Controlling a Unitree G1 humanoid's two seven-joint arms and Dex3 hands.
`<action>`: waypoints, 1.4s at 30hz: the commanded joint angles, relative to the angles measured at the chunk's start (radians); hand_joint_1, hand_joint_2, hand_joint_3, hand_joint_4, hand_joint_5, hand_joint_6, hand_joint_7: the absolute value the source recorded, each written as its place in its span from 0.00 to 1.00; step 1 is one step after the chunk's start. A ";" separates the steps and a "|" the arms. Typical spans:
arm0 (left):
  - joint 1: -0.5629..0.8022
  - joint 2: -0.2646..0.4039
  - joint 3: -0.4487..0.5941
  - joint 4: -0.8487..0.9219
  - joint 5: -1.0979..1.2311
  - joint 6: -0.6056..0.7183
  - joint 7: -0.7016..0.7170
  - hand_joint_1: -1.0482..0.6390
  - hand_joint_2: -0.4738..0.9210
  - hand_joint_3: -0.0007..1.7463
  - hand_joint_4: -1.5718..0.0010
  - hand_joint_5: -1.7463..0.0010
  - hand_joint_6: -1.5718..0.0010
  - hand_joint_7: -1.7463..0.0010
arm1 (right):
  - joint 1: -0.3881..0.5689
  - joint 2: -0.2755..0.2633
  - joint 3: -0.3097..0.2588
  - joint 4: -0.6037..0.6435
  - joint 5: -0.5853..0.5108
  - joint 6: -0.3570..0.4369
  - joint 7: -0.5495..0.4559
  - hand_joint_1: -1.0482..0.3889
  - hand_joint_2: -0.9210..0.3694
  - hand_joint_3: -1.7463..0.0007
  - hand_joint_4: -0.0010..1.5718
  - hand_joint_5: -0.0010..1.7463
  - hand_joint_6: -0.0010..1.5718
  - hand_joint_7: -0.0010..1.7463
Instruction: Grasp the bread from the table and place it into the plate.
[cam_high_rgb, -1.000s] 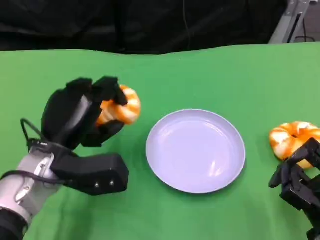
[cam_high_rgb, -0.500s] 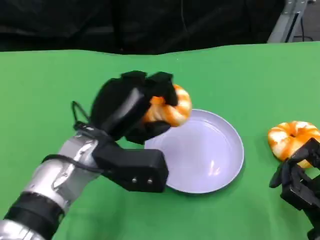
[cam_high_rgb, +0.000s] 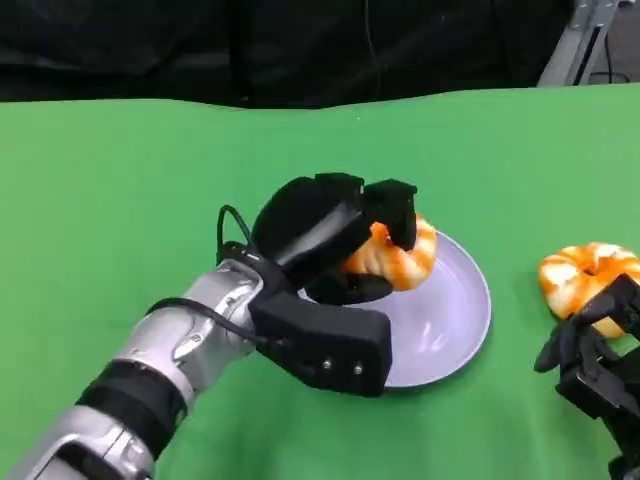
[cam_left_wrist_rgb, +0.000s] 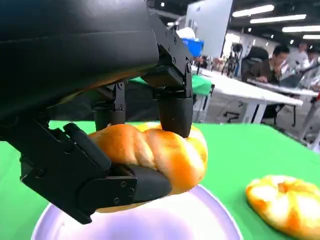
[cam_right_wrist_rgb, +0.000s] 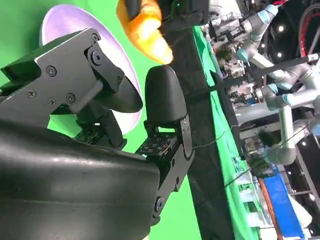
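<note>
- Gripping the bread (cam_high_rgb: 400, 255), the left hand (cam_high_rgb: 330, 235) has its fingers (cam_left_wrist_rgb: 175, 112) pressed on the top of the crust and its thumb (cam_left_wrist_rgb: 125, 185) tucked under the belly; the left wrist view shows the loaf held clear above the plate (cam_high_rgb: 450, 330), not resting on it.
- Bread reads as a twisted, glazed roll, golden with pale seams. Judged light and soft; the crust looks to give a little under the fingertips, so a firm squeeze would likely dent it. The glaze may be slightly slick.
- Best hold, by my reckoning, is the one in use: across the thick middle, top against underside, where the twist gives the fingers a ridge to sit in.
- Plate is shallow, pale lilac, smooth and glossy; its bare floor lies directly beneath the palm. A dropped roll could slide on it, so a low release seems wise.
- Second roll (cam_high_rgb: 585, 280) lies on the cloth well off to the outer side of the plate, just ahead of the right hand (cam_high_rgb: 590, 360).
- Right hand is held above the table with fingers curled and nothing seen in them; whether fully closed I cannot tell.
- Surface is a green cloth (cam_high_rgb: 150, 170), matte and flat.
- Room beyond, in the left wrist view: white tables, overhead strip lights and seated people, all blurred.
</note>
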 joint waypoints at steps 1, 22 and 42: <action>-0.021 -0.019 -0.015 0.062 0.005 -0.003 0.020 0.55 0.83 0.44 0.51 0.00 0.58 0.02 | 0.004 0.000 -0.003 -0.012 -0.001 -0.011 -0.013 0.70 0.33 0.23 0.56 1.00 0.47 0.94; -0.079 -0.004 -0.082 0.199 0.027 -0.071 -0.065 0.33 1.00 0.24 0.67 0.80 0.55 0.93 | 0.012 -0.002 -0.002 -0.030 0.006 -0.001 -0.011 0.69 0.31 0.26 0.56 1.00 0.47 0.93; 0.035 0.042 0.035 0.121 -0.159 -0.136 -0.168 0.05 1.00 0.31 0.97 0.99 0.81 0.98 | 0.016 0.001 0.005 -0.043 -0.001 0.007 -0.025 0.69 0.31 0.28 0.56 1.00 0.48 0.92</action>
